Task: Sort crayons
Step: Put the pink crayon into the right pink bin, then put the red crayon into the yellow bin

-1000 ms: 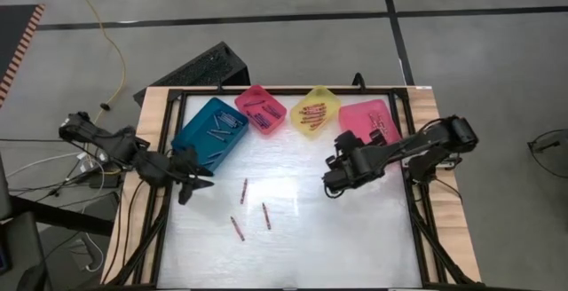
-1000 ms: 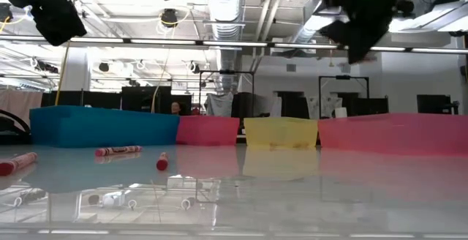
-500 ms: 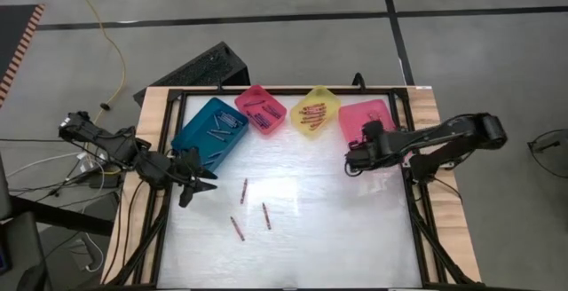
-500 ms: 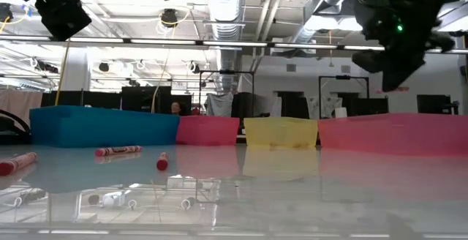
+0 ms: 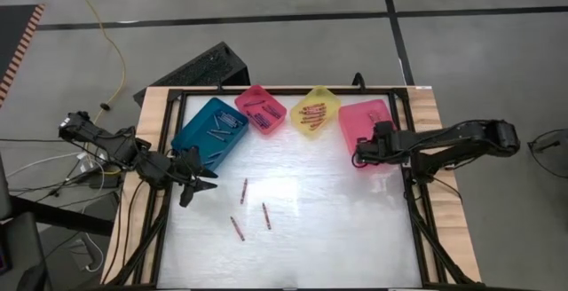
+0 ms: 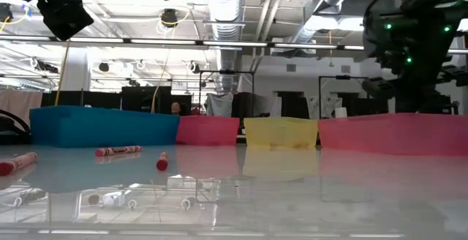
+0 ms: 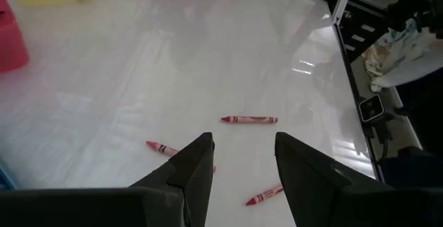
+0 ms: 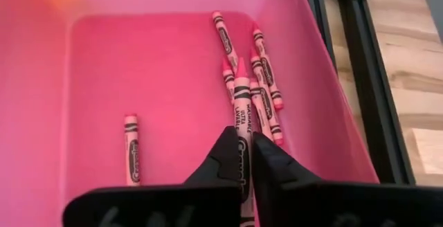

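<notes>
Red wax crayon (image 8: 241, 144) pinched in right gripper (image 8: 241, 159) over far-right pink plastic bin (image 5: 353, 119); next, let go; left gripper (image 7: 242, 159) open, waiting w/ 3 loose crayons (image 5: 251, 208).

The right gripper (image 8: 242, 159) pinches a red crayon (image 8: 241, 126) between its fingers above the pink bin (image 8: 104, 61), where several red crayons (image 8: 266, 82) lie.

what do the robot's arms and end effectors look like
Both arms are dark, slim and jointed, with thin cables running along the links. Each ends in an end effector with two black, wedge-shaped fingers: left end effector, right end effector. In the low view, small green lights glow on the right arm.
</notes>
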You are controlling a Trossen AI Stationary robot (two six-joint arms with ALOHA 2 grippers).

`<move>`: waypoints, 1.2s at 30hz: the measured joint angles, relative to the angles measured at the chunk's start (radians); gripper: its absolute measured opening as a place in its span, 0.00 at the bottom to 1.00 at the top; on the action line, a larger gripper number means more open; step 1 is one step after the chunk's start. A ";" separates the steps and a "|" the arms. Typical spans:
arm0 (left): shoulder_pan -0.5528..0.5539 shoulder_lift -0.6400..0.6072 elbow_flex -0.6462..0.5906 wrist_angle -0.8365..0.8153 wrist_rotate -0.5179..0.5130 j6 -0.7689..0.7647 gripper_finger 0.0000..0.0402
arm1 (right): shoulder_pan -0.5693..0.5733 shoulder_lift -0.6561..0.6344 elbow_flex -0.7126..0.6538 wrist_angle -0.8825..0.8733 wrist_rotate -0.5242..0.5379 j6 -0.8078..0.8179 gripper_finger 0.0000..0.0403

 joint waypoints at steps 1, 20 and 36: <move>0.000 0.000 0.000 0.000 0.000 0.001 0.36 | -0.008 0.000 -0.007 0.010 -0.001 0.000 0.05; 0.000 0.000 0.000 0.000 -0.004 0.029 0.36 | -0.025 -0.001 0.110 0.265 -0.034 -0.293 0.25; 0.000 0.000 0.000 -0.003 -0.050 -0.013 0.36 | 0.325 0.494 0.374 1.096 -0.134 -0.685 0.25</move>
